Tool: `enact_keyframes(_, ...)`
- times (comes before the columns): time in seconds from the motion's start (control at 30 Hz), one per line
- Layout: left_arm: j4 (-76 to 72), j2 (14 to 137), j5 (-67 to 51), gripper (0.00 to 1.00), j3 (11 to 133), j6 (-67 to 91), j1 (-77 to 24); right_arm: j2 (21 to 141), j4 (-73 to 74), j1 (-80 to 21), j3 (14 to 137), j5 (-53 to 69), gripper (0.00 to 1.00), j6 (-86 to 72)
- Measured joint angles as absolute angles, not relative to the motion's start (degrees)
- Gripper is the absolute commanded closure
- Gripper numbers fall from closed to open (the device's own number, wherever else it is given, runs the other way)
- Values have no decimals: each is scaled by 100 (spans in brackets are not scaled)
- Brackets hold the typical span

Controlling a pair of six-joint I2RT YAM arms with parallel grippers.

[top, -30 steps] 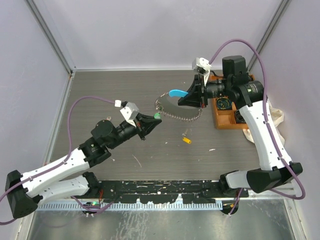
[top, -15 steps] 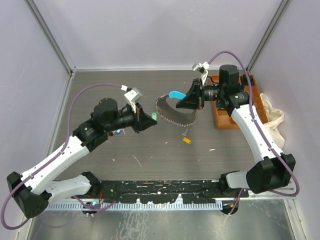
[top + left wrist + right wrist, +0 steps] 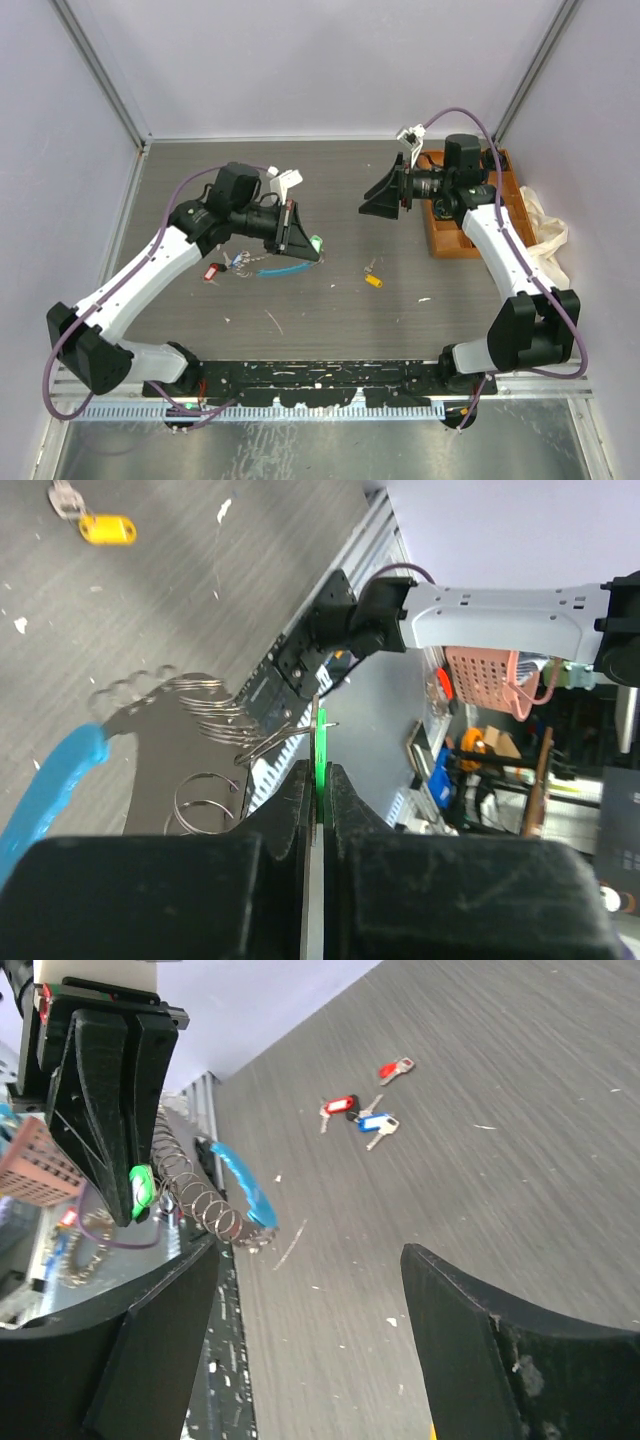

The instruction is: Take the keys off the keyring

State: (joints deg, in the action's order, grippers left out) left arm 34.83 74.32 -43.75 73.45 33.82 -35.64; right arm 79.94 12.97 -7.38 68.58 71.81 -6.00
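Three loose keys (image 3: pixel 341 1106), red and blue plastic heads, on grey table (image 3: pixel 300 320) | left gripper (image 3: pixel 318 785) pinches green key (image 3: pixel 320 742); we see keyring (image 3: pixel 205 1200), silver wire coils, blue curved strip, hanging off it | yellow-tagged key (image 3: pixel 373 281) | right gripper (image 3: pixel 310 1260) spread | orange tray (image 3: pixel 440 240)

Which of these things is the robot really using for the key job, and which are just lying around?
For the job:
- keyring
- green key, pinched in the left gripper
- red keys and blue key, lying loose
- yellow key, lying loose

Just lying about:
- orange tray
- white cloth
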Motion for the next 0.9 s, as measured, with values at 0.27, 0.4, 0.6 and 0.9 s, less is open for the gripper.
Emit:
enact_keyframes(0.27,4473,7907,-4628,100,7651,3363,-3544,7572,2119,-888,6919,7135,41,980)
enact_keyframes(0.4,4751,8009,-4626,100,7758,3367,-3544,7113,2711,-1186,6943,7378,84,1909)
enact_keyframes(0.6,4735,8145,-4668,100,8007,3413,-3544,7004,3913,-1887,7126,7395,89,3347)
enact_keyframes(0.9,4633,8154,-4842,100,8034,3695,-3546,7242,4053,-2626,7100,7030,89,3975)
